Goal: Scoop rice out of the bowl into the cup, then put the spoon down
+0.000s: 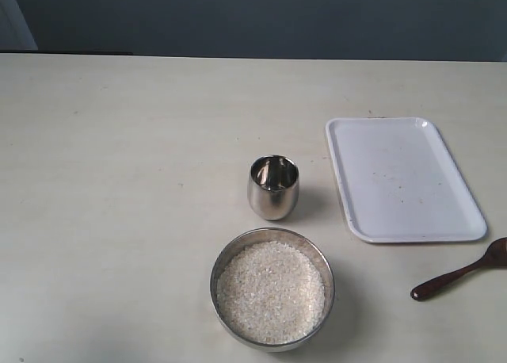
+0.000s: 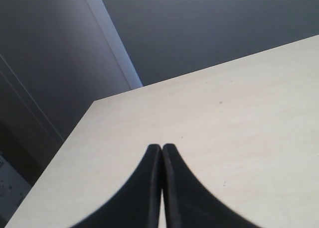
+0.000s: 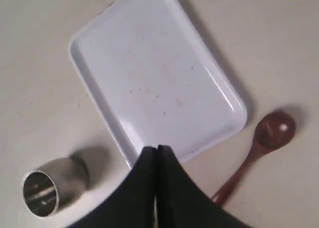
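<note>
The steel bowl (image 1: 272,238) stands near the front of the table, full of white rice (image 1: 271,292). Just behind it is the small steel cup (image 1: 273,188), which the right wrist view shows as the empty cup (image 3: 42,190). The dark wooden spoon (image 1: 459,275) lies on the table at the right edge, its head partly cut off. In the right wrist view the spoon (image 3: 259,146) rests beside the tray. Neither arm appears in the exterior view. My left gripper (image 2: 161,148) is shut above bare table. My right gripper (image 3: 156,149) is shut, hovering over the tray's edge, holding nothing.
A white rectangular tray (image 1: 400,177) lies right of the cup, with a few specks on it; the tray (image 3: 154,73) fills much of the right wrist view. The left wrist view shows the table's far corner (image 2: 94,102) and a dark wall beyond.
</note>
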Tool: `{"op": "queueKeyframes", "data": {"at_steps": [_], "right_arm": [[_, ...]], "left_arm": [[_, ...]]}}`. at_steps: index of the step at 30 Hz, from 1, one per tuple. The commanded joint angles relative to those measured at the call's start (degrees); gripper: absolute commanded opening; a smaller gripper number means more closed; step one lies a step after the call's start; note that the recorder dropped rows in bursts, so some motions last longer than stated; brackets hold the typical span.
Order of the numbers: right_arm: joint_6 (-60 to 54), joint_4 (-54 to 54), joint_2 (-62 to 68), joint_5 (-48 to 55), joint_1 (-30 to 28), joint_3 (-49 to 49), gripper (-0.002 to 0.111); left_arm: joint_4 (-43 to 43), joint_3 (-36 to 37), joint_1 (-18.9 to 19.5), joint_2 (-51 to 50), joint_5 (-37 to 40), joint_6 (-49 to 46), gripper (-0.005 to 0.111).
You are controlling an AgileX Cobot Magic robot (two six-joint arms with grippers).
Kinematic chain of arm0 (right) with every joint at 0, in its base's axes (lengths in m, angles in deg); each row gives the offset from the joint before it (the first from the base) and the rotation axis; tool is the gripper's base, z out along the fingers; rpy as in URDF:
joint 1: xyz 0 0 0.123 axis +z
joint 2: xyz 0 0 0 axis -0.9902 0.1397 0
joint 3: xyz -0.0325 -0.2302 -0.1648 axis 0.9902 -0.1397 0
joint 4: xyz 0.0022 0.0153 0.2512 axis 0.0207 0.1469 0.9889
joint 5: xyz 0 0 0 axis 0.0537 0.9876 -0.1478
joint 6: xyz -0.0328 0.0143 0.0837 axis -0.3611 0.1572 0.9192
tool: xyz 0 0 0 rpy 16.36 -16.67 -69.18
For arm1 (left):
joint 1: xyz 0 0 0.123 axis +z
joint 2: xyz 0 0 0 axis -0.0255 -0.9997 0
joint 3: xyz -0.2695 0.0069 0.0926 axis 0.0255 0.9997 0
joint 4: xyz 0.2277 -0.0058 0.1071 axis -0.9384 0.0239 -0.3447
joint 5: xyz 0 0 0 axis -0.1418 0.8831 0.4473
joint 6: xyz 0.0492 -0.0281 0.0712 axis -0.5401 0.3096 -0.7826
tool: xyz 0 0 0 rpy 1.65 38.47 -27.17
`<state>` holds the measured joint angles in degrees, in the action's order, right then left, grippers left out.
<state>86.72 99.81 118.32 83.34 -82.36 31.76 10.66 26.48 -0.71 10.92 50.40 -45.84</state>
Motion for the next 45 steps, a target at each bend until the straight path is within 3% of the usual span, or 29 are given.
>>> {"op": "queueKeyframes", "data": {"at_steps": [1,6,10,12,15,18,30,45], "right_arm": [[12.8,-0.8,-4.3,-10.5,4.4,-8.4,-0.001],[17.8,-9.1,-7.7,-8.9,8.5,-17.9,-0.001],[9.3,-0.8,-6.9,-7.6,8.5,-21.5,0.001],[7.1,1.8,-6.7,-8.1,8.5,-22.6,0.01],[7.2,2.4,-6.6,-9.5,8.5,-23.7,0.036],[13.2,1.0,-6.6,-9.5,8.5,-24.2,0.05],[31.3,-3.8,-6.6,-14.9,8.5,-33.9,0.05],[32.8,-2.8,4.2,-24.5,8.5,-35.6,0.05]], "left_arm": [[0.2,-0.1,-0.2,0.3,-0.4,0.4,0.0],[0.2,-0.1,-0.2,0.3,-0.4,0.4,0.0],[0.2,-0.1,-0.2,0.3,-0.4,0.4,0.0],[0.2,-0.1,-0.2,0.3,-0.4,0.4,0.0],[0.2,-0.1,-0.2,0.3,-0.4,0.4,0.0],[0.2,-0.1,-0.2,0.3,-0.4,0.4,0.0],[0.2,-0.1,-0.2,0.3,-0.4,0.4,0.0],[0.2,-0.1,-0.3,0.3,-0.4,0.4,0.0]]}}
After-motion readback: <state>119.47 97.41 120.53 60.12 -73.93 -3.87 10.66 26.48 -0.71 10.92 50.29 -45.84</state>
